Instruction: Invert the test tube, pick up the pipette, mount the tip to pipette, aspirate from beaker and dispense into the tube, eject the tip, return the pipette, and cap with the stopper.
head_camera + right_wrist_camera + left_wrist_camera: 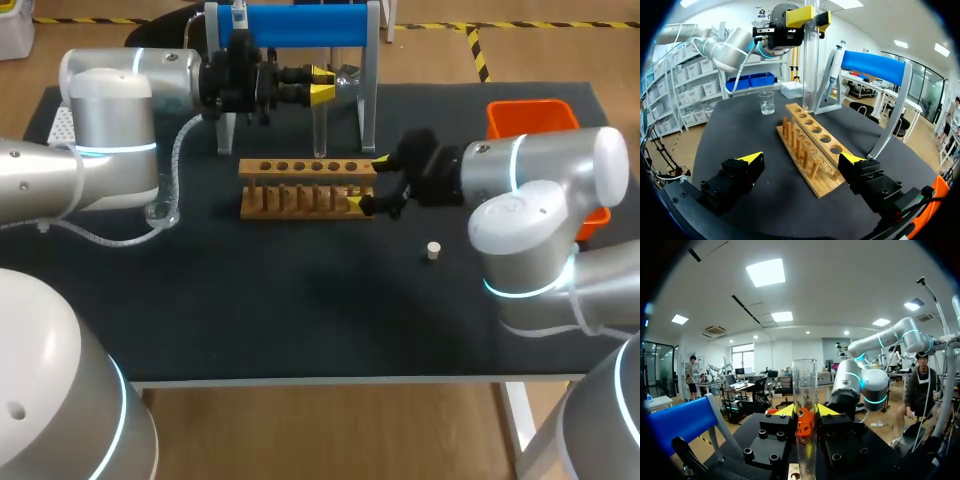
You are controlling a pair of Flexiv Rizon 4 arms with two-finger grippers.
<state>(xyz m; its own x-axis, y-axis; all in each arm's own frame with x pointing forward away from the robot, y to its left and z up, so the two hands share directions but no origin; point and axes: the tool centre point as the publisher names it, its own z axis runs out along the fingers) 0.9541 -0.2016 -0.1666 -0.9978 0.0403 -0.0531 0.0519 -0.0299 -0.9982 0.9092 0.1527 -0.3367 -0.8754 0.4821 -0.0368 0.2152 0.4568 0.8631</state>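
Head view: tube point(319, 128) in left gripper point(322, 88)

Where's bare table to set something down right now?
Between the rack and the table's front edge, left of the stopper. Crowded behind the rack: stand, left end effector holding the tube. Right end effector flanks the rack's right end.
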